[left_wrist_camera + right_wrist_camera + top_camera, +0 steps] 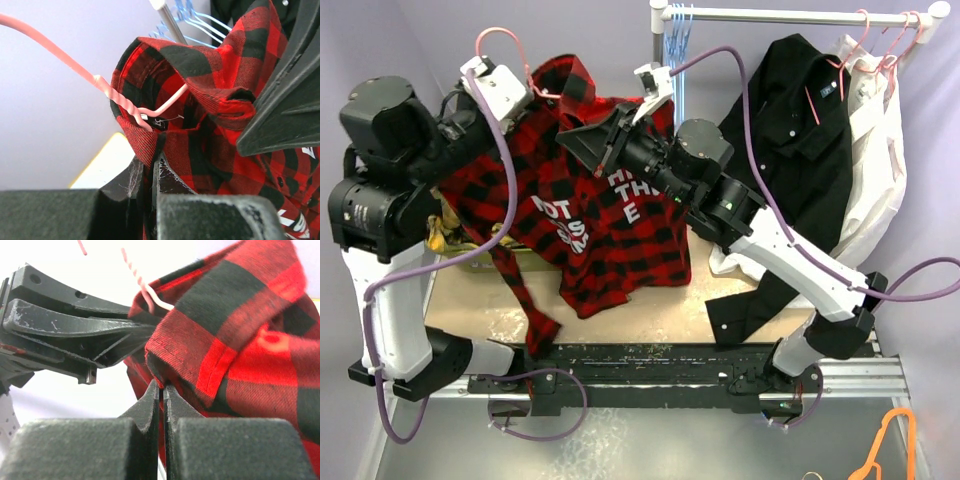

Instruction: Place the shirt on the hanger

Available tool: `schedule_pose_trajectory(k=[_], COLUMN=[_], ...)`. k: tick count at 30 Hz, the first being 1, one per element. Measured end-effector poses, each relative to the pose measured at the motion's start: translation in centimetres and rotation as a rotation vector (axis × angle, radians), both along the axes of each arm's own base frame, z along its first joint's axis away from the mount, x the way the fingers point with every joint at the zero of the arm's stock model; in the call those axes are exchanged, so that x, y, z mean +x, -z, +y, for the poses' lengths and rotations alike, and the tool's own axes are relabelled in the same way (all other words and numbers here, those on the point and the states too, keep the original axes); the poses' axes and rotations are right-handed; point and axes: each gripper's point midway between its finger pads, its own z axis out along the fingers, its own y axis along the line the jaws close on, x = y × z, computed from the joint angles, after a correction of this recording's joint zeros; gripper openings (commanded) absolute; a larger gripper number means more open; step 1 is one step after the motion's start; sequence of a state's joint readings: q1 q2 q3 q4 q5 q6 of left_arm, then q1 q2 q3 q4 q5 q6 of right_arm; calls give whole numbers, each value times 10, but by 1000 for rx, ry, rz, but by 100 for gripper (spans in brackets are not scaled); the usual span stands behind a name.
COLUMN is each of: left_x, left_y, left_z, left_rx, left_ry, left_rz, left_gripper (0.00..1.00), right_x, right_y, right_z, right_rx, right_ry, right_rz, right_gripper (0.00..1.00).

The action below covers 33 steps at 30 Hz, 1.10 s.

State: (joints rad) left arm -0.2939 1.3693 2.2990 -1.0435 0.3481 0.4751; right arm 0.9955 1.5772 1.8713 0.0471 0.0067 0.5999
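From the top camera I see a rail across the back right, with blue hangers bunched at its left end. A black shirt and a white shirt hang side by side beneath it. A yellow cloth sits at the table's left edge. An orange hanger lies at bottom right.

Tan table, kinda scuffed toward the front edge. Yellowish cloth is bunched at the left edge. Black shirt has its tail lying on the right side, with white cloth just behind. Red shirt sleeve dangles front-left.
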Motion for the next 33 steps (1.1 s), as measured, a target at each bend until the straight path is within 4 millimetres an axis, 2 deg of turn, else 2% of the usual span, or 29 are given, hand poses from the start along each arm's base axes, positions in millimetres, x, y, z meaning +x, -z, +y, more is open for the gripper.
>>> schedule_pose_trajectory(k=[4, 7, 10, 13, 16, 18, 19, 21, 23, 24, 25, 27, 28, 31, 33], left_x=[-8, -9, -10, -12, -13, -13, -12, -12, -12, -13, -14, -19, -22, -31, -37], left_y=[-28, -45, -57, -58, -35, -8, 10, 53, 89, 105, 118, 133, 136, 134, 132], left_z=[9, 15, 21, 25, 24, 23, 23, 20, 17, 14, 11, 6, 3, -4, -8], left_rx=[-21, -30, -30, -29, -11, 11, 25, 60, 93, 109, 120, 137, 143, 161, 183], left_ry=[-40, -67, -99, -113, -108, -103, -100, -84, -60, -39, -18, 31, 56, 128, 179], left_rz=[-75, -123, -163, -172, -119, -58, -18, 81, 166, 203, 238, 280, 290, 270, 247], left_gripper=[0, 0, 0, 0, 0, 0, 0, 0, 0, 0, 0, 0, 0, 0, 0], right_x=[-4, -3, -1, -2, -4, -6, -8, -12, -17, -18, -20, -22, -23, -33, -47], right_y=[-13, -19, -30, -29, -14, 11, 30, 82, 125, 138, 148, 151, 146, 126, 111], right_z=[-1, 12, 29, 30, 29, 28, 25, 13, -1, -7, -13, -21, -24, -36, -52], right_rx=[64, 85, 106, 113, 103, 88, 77, 20, -33, -46, -54, -45, -35, -29, -51], right_ry=[5, 9, 22, 42, 36, 30, 30, 47, 70, 83, 89, 98, 101, 76, 52], right_rz=[25, 44, 39, 45, 56, 70, 84, 131, 176, 193, 206, 208, 185, 78, -40], right_gripper=[0, 0, 0, 0, 0, 0, 0, 0, 0, 6, 32, 92, 99, 100, 100])
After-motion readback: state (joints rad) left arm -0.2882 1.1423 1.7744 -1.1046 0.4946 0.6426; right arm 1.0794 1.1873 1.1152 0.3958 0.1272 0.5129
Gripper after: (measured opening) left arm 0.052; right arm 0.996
